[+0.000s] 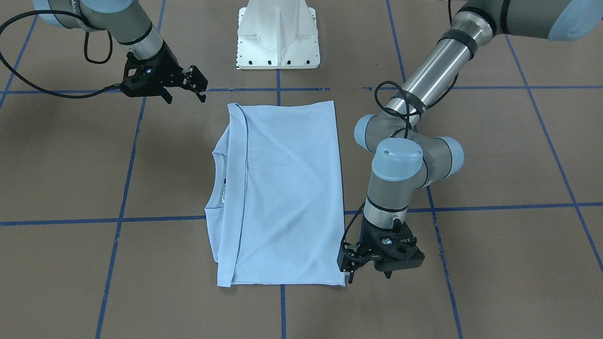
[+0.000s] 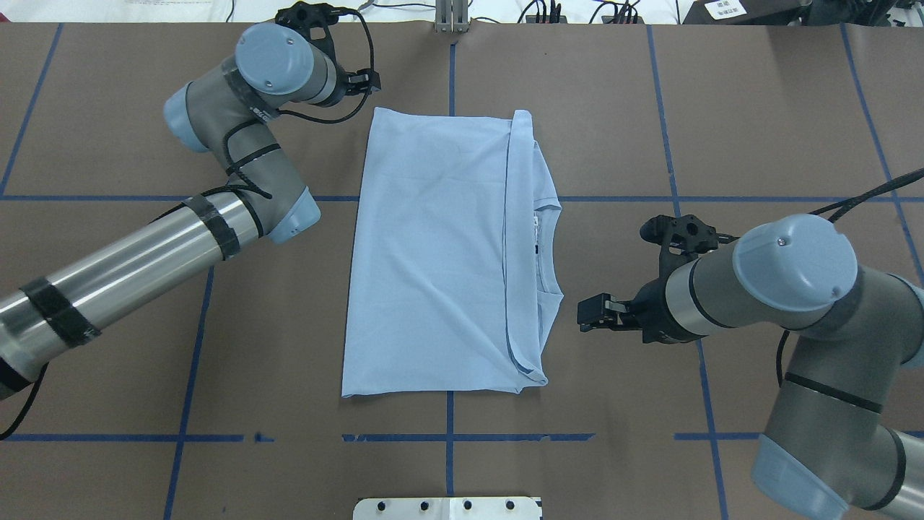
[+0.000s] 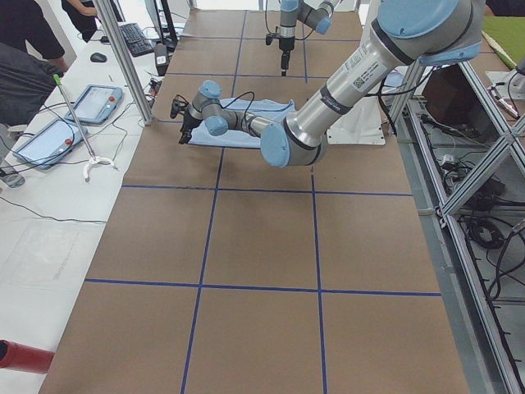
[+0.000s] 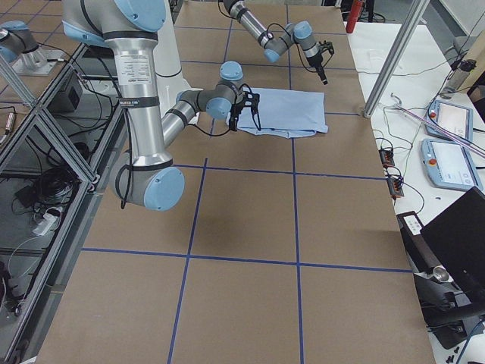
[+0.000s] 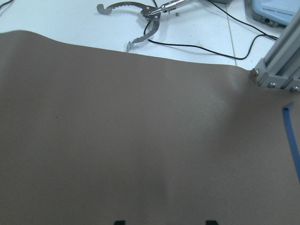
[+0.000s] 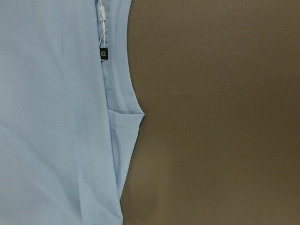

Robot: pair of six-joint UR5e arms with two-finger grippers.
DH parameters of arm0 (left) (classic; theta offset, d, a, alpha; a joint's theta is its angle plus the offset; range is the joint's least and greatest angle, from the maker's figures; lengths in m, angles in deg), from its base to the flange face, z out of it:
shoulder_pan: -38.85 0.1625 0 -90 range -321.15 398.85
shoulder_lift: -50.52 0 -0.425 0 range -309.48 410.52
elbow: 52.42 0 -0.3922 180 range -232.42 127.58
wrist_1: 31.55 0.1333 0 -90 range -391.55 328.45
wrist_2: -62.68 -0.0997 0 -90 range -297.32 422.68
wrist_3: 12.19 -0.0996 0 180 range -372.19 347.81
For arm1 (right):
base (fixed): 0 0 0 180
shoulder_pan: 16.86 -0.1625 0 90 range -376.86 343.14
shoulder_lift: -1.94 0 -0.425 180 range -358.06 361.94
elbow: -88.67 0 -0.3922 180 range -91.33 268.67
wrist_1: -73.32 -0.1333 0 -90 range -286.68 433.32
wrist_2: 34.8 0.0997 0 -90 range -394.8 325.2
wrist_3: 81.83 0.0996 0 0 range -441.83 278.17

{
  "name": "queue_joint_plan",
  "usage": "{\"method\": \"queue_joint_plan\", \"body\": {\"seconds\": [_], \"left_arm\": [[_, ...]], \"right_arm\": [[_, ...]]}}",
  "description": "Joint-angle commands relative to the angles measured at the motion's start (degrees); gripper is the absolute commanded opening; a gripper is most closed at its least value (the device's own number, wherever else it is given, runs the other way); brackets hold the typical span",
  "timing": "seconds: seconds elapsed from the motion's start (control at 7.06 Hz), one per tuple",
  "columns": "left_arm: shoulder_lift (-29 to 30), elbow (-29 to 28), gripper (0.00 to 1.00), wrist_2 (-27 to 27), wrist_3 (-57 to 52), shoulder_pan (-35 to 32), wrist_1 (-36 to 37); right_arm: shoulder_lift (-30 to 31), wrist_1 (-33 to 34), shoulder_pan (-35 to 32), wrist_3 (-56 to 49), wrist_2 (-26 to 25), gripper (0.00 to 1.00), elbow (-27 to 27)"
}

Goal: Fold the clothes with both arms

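The light blue T-shirt (image 2: 440,253) lies flat on the brown table, folded into a rectangle. Its neckline and neck label (image 2: 538,231) face my right arm, and the chest print is hidden. My left gripper (image 2: 367,81) is open and empty. It hovers just off the shirt's far corner on my left side, also seen in the front view (image 1: 348,269). Its fingertips (image 5: 120,221) stand wide apart over bare table. My right gripper (image 2: 593,314) is open and empty, a little off the neckline edge. The right wrist view shows the shirt (image 6: 56,117) and its label (image 6: 103,52).
The white pedestal base (image 1: 278,35) stands at the robot's side of the table. Blue tape lines (image 2: 447,437) cross the brown cover. Beyond the far edge are an aluminium post (image 3: 127,61), tablets (image 3: 90,103), a metal grabber tool (image 5: 140,18) and a person (image 3: 29,25).
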Motion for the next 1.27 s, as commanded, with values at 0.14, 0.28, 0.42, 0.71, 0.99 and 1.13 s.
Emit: {"method": "queue_joint_plan", "body": {"seconds": [0.14,0.28,0.42,0.71,0.99,1.13], "left_arm": [[-12.91,20.81,1.0,4.41,-3.04,-0.53,9.82],[-14.67,26.53,1.0,4.58,-3.14,-0.18,14.92],[-17.13,32.33,1.0,6.41,-3.05,0.17,17.58],[-21.62,38.79,1.0,7.22,-2.88,1.66,18.83],[-21.98,38.89,1.0,7.22,-2.26,2.54,18.75],[-21.99,38.89,1.0,7.22,-2.26,2.55,18.75]], "right_arm": [[-7.97,1.72,1.54,-2.14,-2.77,1.0,-6.25],[-11.57,6.43,2.32,-4.32,-4.0,1.0,-8.18],[-13.52,8.57,2.94,-8.26,-5.67,1.0,-9.94],[-16.59,8.59,4.69,-12.32,-8.66,1.0,-15.47],[-18.01,10.15,6.71,-15.22,-10.07,1.0,-17.07],[-19.32,14.17,7.33,-16.29,-10.78,1.0,-17.08]]}}
